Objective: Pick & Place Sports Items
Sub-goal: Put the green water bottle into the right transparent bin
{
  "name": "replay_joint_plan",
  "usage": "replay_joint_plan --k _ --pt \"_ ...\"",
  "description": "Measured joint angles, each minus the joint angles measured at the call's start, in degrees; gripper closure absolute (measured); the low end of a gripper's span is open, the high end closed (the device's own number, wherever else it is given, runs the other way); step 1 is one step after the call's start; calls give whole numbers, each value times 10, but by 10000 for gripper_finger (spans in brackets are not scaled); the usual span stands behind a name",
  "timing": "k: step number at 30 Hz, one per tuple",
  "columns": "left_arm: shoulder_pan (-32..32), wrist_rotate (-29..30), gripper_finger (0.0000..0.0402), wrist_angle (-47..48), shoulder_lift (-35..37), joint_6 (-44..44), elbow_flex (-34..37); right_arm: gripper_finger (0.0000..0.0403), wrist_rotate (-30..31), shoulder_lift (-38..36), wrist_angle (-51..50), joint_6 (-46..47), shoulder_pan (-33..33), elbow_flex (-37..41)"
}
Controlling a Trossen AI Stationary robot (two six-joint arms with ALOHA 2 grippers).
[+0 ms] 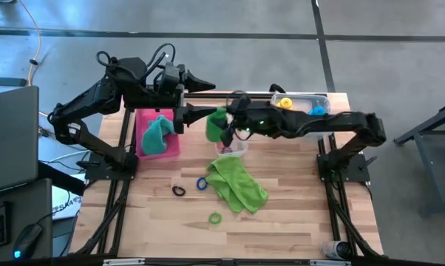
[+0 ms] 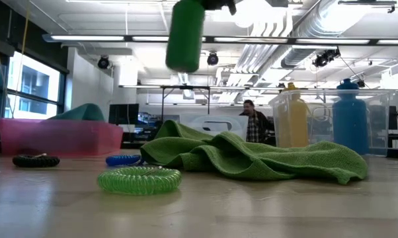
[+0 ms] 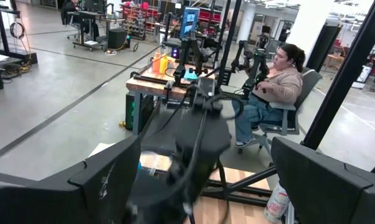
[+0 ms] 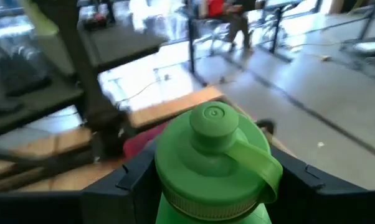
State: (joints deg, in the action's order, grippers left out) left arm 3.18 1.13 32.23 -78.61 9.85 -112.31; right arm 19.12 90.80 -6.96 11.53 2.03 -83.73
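Note:
A green bottle (image 1: 216, 124) hangs high over the middle of the table, with my right gripper (image 4: 215, 186) shut on it; in the low view only the bottle's lower body (image 2: 186, 36) shows, at the top. The yellow bottle (image 1: 284, 102) and blue bottle (image 1: 317, 111) stand in a clear box (image 1: 300, 97) at the back right. A teal towel (image 1: 157, 134) lies in the pink tray (image 1: 171, 148). A lime green towel (image 1: 237, 183) lies crumpled on the table. Black (image 1: 179, 191), blue (image 1: 202, 183) and green (image 1: 215, 218) rings lie near it. My left gripper (image 1: 200, 81) waits open, raised at the back left. My right gripper pinches the green bottle's upper body (image 4: 169, 180), just below the cap, between its two fingers (image 4: 128, 177), one on each side. The fingers come about level from the table's right side and lie across the bottle. The bottle hangs nearly upright, cap up, lifted clear of the table.
A small clear box (image 1: 236, 148) sits on the table below the held bottle. A laptop (image 1: 12, 137) stands off the table's left side. A person (image 3: 278, 87) sits in the room beyond. Bare wood lies along the near edge (image 1: 282, 229).

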Motion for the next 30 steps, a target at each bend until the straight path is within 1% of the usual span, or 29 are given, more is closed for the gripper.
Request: replay_joint_plan --k 2,5,7,9,11,13,15,17,19,25,30 --pt "0 0 48 0 0 0 0 198 23 -8 5 3 1 -3" --pt "0 0 48 -2 0 0 0 198 65 -42 -36 7 1 8" --pt "0 0 48 -2 0 0 0 198 97 -62 -20 8 -1 18" --pt "0 0 48 -2 0 0 0 198 124 -90 -42 13 -3 38" --pt "0 0 48 -2 0 0 0 198 147 -112 -28 14 -4 56" --pt "0 0 48 -2 0 0 0 198 171 -142 -42 16 -7 81" --pt "0 0 48 -2 0 0 0 198 195 -172 -32 22 -9 104" --pt "0 0 48 -2 0 0 0 198 218 -202 -50 33 -10 129" --pt "0 0 48 -2 0 0 0 198 233 -232 -57 49 -10 150" --pt "0 0 48 -2 0 0 0 198 276 -312 -117 80 -17 201" --pt "0 0 48 -2 0 0 0 199 306 -367 -179 101 -30 217"
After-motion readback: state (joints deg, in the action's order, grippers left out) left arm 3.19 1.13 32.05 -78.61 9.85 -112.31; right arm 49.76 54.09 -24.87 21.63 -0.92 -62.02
